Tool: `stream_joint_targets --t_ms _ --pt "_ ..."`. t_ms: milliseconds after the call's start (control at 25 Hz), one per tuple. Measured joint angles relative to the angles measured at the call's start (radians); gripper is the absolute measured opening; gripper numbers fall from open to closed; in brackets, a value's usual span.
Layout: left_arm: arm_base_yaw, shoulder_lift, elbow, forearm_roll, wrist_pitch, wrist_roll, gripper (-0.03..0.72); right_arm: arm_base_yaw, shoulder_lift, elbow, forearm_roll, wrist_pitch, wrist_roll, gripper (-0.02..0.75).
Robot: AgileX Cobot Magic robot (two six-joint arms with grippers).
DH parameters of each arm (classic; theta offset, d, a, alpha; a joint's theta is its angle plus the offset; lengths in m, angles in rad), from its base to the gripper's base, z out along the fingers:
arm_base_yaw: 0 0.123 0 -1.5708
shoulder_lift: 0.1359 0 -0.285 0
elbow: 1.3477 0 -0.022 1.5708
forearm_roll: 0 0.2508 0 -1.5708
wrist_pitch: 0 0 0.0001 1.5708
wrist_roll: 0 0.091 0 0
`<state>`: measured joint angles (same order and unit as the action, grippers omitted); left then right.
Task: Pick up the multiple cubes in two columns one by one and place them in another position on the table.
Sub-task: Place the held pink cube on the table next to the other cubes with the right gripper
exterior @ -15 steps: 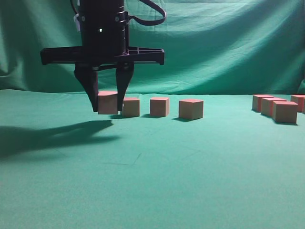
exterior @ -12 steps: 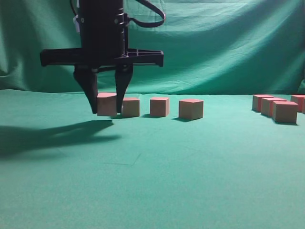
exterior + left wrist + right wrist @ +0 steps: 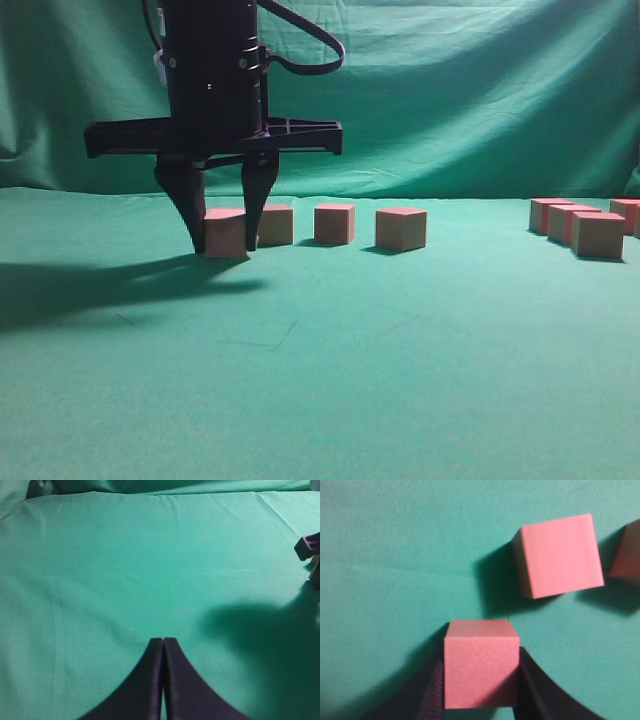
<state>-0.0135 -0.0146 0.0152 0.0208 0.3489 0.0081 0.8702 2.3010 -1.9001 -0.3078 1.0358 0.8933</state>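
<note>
My right gripper [image 3: 224, 245] has reached across to the left of the exterior view and is shut on one cube [image 3: 225, 233], a finger on each side. The cube's base is at the green table [image 3: 330, 350]. The right wrist view shows this cube [image 3: 480, 665] between the dark fingers [image 3: 536, 680], with a second cube [image 3: 560, 555] just beyond. Behind the held cube, three more cubes [image 3: 334, 223] stand in a row running right. My left gripper [image 3: 163, 641] is shut and empty over bare cloth, and it does not show in the exterior view.
Several more cubes [image 3: 598, 235] are bunched at the far right of the table. A further cube [image 3: 627, 552] shows at the right edge of the right wrist view. A dark part [image 3: 309, 547] pokes in at the right edge of the left wrist view. A green cloth backdrop [image 3: 480, 100] hangs behind.
My right gripper has come down with the cube, which was held a little above the cloth and now sits lower, at the table surface in front of the row.
</note>
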Motion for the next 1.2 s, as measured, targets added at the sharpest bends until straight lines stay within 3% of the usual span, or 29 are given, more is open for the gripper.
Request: stream_joint_targets --t_ms 160,480,680,840,1200 --pt "0.0 0.0 0.0 0.0 0.0 0.0 0.0 0.0 0.0 0.0 0.0 -0.002 0.002 0.256" --pt "0.0 0.0 0.0 0.0 0.0 0.0 0.0 0.0 0.006 0.0 0.002 -0.004 0.002 0.554" --pt "0.0 0.0 0.0 0.0 0.0 0.0 0.0 0.0 -0.018 0.0 0.01 0.014 -0.026 0.566" --pt "0.0 0.0 0.0 0.0 0.0 0.0 0.0 0.0 -0.092 -0.033 0.01 0.087 -0.158 0.566" --pt "0.0 0.0 0.0 0.0 0.0 0.0 0.0 0.0 -0.355 -0.072 -0.114 0.202 -0.364 0.566"
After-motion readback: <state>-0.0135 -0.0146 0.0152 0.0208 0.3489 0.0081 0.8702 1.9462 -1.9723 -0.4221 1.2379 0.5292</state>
